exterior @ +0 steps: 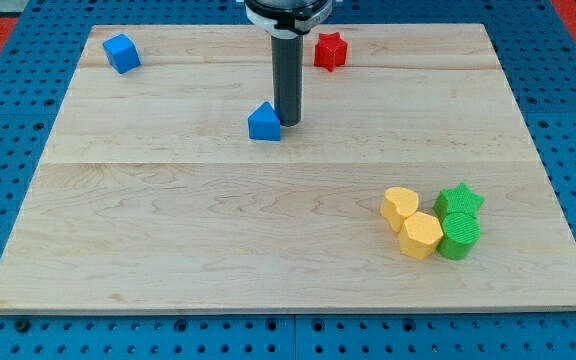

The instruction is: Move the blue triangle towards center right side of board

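The blue triangle (pixel 264 122) lies on the wooden board (pixel 218 220), a little above the middle and left of centre. My tip (pixel 287 122) rests on the board just to the triangle's right, touching or nearly touching its right side. The dark rod rises straight up from there to the view's top edge.
A blue cube (pixel 121 53) sits near the board's top left corner. A red star (pixel 330 50) lies at the top, right of the rod. At the lower right a yellow heart (pixel 400 207), a yellow hexagon (pixel 421 236), a green star (pixel 460 201) and a green block (pixel 458 237) cluster together.
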You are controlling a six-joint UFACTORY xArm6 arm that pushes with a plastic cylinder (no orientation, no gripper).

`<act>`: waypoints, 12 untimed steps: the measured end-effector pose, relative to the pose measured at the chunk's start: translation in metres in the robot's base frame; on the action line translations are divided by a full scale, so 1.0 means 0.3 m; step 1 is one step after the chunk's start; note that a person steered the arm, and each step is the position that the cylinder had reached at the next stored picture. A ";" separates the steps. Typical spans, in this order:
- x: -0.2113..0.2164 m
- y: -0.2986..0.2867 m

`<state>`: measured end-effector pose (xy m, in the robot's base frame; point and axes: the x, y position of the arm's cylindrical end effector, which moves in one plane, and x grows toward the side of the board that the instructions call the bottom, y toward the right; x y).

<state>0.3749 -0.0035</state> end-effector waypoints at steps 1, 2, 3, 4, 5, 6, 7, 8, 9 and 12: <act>0.008 -0.005; 0.010 0.035; -0.039 0.053; -0.071 0.042; -0.069 -0.092; -0.054 -0.272; -0.031 -0.296; -0.031 -0.296; -0.031 -0.298; -0.006 -0.364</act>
<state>0.3732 -0.1127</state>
